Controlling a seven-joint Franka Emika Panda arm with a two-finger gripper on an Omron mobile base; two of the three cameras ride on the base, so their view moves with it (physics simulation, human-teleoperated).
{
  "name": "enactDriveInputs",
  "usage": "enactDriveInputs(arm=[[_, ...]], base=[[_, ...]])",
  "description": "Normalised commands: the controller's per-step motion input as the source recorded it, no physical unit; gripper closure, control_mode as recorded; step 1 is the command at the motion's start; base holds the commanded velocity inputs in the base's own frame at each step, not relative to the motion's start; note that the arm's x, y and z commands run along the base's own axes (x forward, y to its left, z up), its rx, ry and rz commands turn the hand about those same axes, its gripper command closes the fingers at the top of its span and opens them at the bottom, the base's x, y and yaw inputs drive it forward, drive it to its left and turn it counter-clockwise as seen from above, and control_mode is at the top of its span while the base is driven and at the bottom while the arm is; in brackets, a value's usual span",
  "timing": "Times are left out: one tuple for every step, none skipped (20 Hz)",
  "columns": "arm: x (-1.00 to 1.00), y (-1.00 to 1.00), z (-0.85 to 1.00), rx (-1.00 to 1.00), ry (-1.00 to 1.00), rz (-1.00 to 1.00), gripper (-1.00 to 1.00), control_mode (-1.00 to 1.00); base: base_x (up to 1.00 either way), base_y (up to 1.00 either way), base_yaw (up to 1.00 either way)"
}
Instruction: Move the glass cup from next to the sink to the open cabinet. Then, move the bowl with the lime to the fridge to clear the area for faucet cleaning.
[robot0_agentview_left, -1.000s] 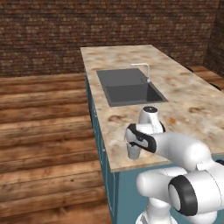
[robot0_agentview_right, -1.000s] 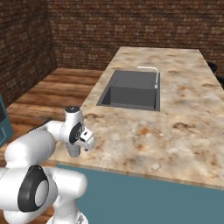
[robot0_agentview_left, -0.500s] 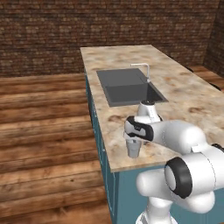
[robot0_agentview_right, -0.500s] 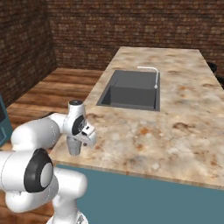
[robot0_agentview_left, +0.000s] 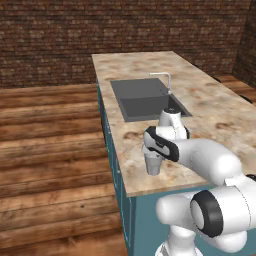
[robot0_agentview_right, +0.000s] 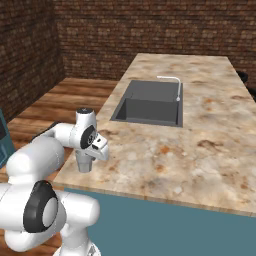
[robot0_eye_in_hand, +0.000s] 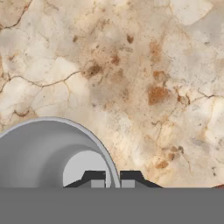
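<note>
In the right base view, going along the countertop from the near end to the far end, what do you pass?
Glass cup pinched at its rim by the gripper → sink → faucet → bare stone counter → brick wall.

Kitchen island top: mottled beige-brown stone, polished, with thin dark veins in hand view. Kitchen island side panels: flat teal paint. Sink (robot0_agentview_left: 145, 97): matt dark grey basin. Faucet (robot0_agentview_left: 162, 80): thin pale metal. Glass cup (robot0_agentview_left: 153, 164): smooth translucent grey with a thin bright rim. Floor (robot0_agentview_left: 50, 150): brown wood planks with visible grain. Back wall (robot0_agentview_left: 100, 25): rough dark brick. Tool (robot0_eye_in_hand: 112, 180): matt dark finger tips.
</note>
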Motion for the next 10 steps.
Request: enactDriveInputs(arm=[[-0.76, 0.00, 0.89, 0.00, -0.50, 0.00, 1.00, -1.00], [-0.81, 0.00, 1.00, 0.00, -0.50, 0.00, 1.00, -1.00], [-0.89, 0.00, 1.00, 0.00, -0.52, 0.00, 1.00, -1.00], [-0.75, 0.00, 1.00, 0.00, -0.49, 0.00, 1.00, -1.00], [-0.54, 0.00, 1.00, 0.00, -0.43, -0.01, 1.00, -1.00], [-0.51, 0.00, 1.00, 0.00, -0.41, 0.00, 1.00, -1.00], [-0.60, 0.00, 1.00, 0.00, -0.39, 0.00, 1.00, -1.00], [-0.64, 0.04, 1.00, 0.00, -0.30, 0.01, 1.00, -1.00], [-0.68, 0.11, 0.78, 0.00, -0.15, 0.21, 1.00, -1.00], [0.00, 0.00, 0.00, 0.00, 0.00, 0.00, 1.00, 1.00]], base=[[0.00, 0.00, 0.00], [0.00, 0.00, 0.00], [0.00, 0.00, 0.00], [0.00, 0.00, 0.00], [0.00, 0.00, 0.00], [0.00, 0.00, 0.00], [0.00, 0.00, 0.00], [0.00, 0.00, 0.00], [0.00, 0.00, 0.00], [-0.54, 0.43, 0.56]])
